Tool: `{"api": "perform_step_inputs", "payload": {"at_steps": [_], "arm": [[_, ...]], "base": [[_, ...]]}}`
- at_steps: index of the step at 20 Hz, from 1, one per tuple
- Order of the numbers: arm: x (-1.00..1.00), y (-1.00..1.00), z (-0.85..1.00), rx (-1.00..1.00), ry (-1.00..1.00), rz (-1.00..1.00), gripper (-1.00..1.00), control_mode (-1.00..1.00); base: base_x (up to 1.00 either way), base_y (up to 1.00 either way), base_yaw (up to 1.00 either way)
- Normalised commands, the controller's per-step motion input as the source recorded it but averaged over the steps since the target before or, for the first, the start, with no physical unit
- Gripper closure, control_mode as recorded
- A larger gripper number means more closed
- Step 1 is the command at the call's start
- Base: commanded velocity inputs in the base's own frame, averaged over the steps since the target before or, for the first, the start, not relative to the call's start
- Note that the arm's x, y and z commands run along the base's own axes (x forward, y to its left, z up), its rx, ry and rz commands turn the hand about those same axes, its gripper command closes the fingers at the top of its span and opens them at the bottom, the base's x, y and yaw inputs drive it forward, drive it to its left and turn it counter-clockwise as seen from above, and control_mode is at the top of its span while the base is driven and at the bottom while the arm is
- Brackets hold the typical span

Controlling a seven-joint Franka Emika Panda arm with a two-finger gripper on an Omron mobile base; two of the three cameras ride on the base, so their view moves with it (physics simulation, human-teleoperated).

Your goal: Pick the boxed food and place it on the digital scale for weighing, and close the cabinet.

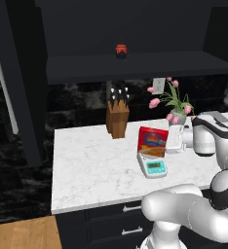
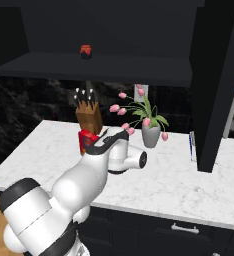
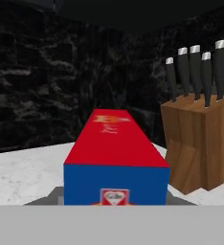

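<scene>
Standing upright on the scale (image 1: 155, 168), the box (image 1: 152, 141) looks light, stiff and easily tipped, best held by its narrow edges, as the gripper (image 1: 175, 139) clamps it.

We see the boxed food (image 1: 153, 141) in red with a blue oval and orange picture (its end panel is blue), the digital scale (image 1: 154, 168) white-grey with a teal display, the bench (image 1: 86, 165) white-grey marbled, and the cabinet (image 1: 18, 78) black.
</scene>
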Motion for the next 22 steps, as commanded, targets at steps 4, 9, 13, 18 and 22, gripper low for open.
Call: {"api": "perform_step_inputs", "payload": {"at_steps": [4,9,13,18,22], "arm": [[0.0,0.19,0.0,-0.01,-0.03,0.0,-1.0,-1.0],[0.0,0.04,0.0,0.0,-0.02,0.0,-1.0,-1.0],[0.0,-0.08,0.0,0.0,0.0,0.0,-1.0,-1.0],[-0.05,-0.29,0.0,0.0,-0.02,0.0,-1.0,-1.0],[-0.16,-0.26,0.05,0.0,-0.08,0.0,-1.0,-1.0]], "base": [[0.0,0.0,0.0],[0.0,0.0,0.0],[0.0,0.0,0.0],[0.0,0.0,0.0],[0.0,0.0,0.0]]}}
